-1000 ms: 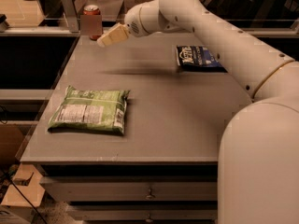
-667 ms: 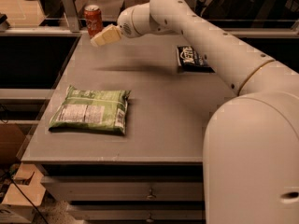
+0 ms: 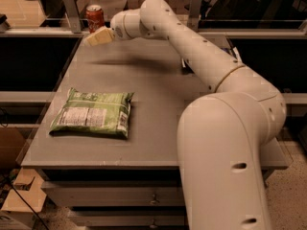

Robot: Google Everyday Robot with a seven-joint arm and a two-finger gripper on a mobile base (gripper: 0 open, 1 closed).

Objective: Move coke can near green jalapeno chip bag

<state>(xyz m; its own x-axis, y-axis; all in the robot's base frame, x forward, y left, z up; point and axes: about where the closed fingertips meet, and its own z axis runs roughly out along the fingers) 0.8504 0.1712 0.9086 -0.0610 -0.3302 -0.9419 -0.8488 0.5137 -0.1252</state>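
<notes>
While the coke can (image 3: 95, 18) stood upright at the far edge of the table (image 3: 153, 99), straight beyond the green jalapeno chip bag (image 3: 92, 114) and well apart from it, the gripper (image 3: 98, 36) hung just in front of the can's base, on the side facing the bag, with the arm (image 3: 192, 47) stretched long across the table to reach it. How wide the gripper stood could not be told from this view, and it did not look to have hold of anything; whether it touched the can was also unclear. The bag lay flat near the front edge, label panel up, which left bare surface beyond it and to its right for setting the can down. Judging by this, the task was at the reach-and-grasp step: the gripper sat low and level with the can, likely so it could close around the can's side rather than its top
</notes>
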